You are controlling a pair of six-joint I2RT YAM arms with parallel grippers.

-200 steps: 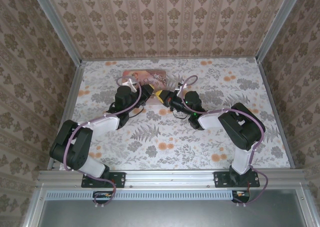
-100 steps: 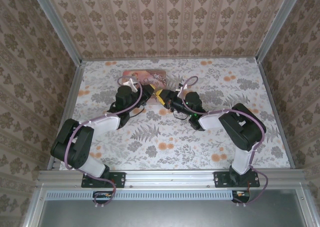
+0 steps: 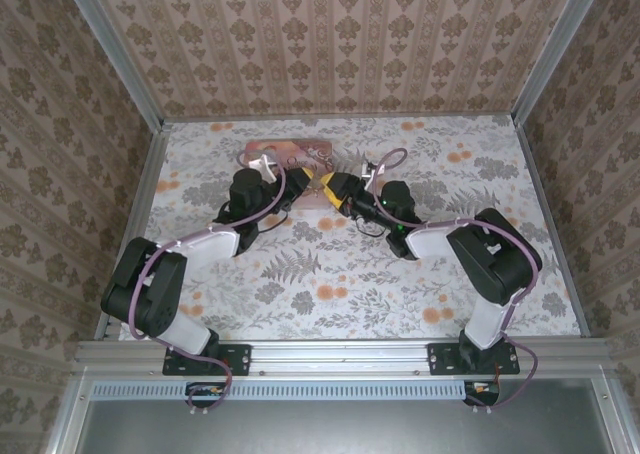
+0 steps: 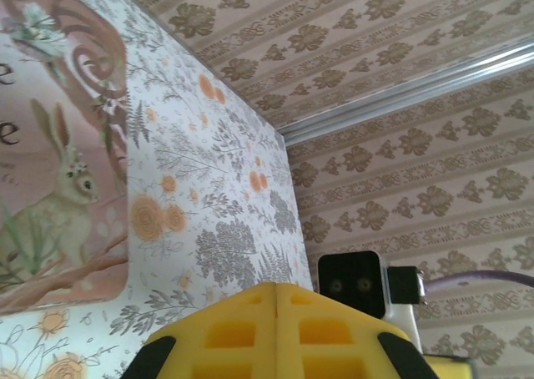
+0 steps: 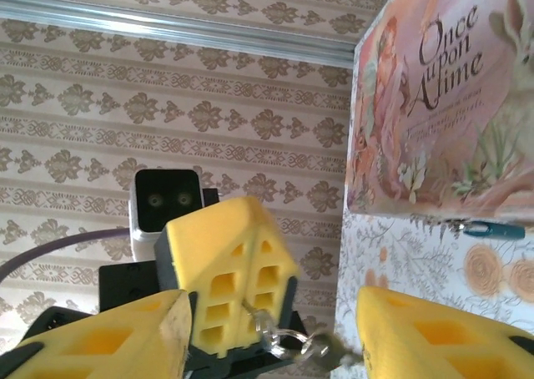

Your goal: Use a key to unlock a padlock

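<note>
Left claw: fingers pressed together, yellow pads meeting along one seam; in the right wrist view a thin metal stem leaves that seam and carries a silvery ring with the key hanging just below the tips; the stem is pinched, and the key itself is too blurred for detail.

Right claw: fingers spread, one to each side of the left claw's tips; the ring and key hang in the gap between them, touching neither pad as far as can be seen.

Padlock: teal body with a silvery shackle, lying sideways at the lower edge of the pink tin, above the right claw's right-hand finger and apart from it.

Top view: both claws meet tip to tip over the floral bench; the tin lies just beyond them.
</note>
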